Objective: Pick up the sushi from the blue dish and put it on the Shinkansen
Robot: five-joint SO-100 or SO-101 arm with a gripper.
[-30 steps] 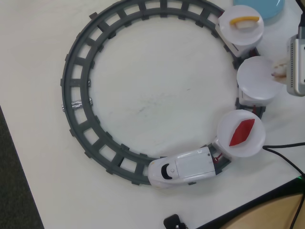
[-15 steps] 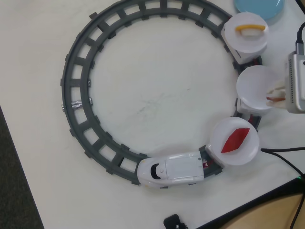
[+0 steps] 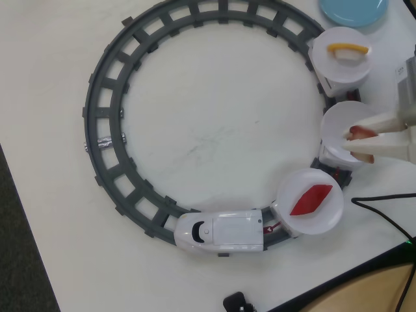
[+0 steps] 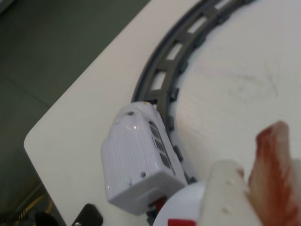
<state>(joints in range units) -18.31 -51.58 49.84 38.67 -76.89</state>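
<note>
My gripper point(image 3: 361, 144) comes in from the right in the overhead view and is shut on the sushi point(image 3: 359, 134), a pale piece with pinkish-red edging. It holds the sushi just over the middle white plate point(image 3: 338, 120) of the train's cars. In the wrist view the sushi point(image 4: 275, 165) stands between my fingers point(image 4: 228, 193). The Shinkansen point(image 3: 221, 231) sits on the grey ring track point(image 3: 107, 97) at the front, nose to the left; it also shows in the wrist view point(image 4: 138, 160). The blue dish point(image 3: 354, 10) lies at the top right, partly cut off, with nothing on its visible part.
The rear plate point(image 3: 348, 68) carries a yellow-orange strip point(image 3: 348, 49). The plate behind the engine point(image 3: 318, 218) carries a red diamond piece point(image 3: 311, 199). A black cable point(image 3: 383, 208) runs along the right front. The table edge runs well away from the train's nose at the front left.
</note>
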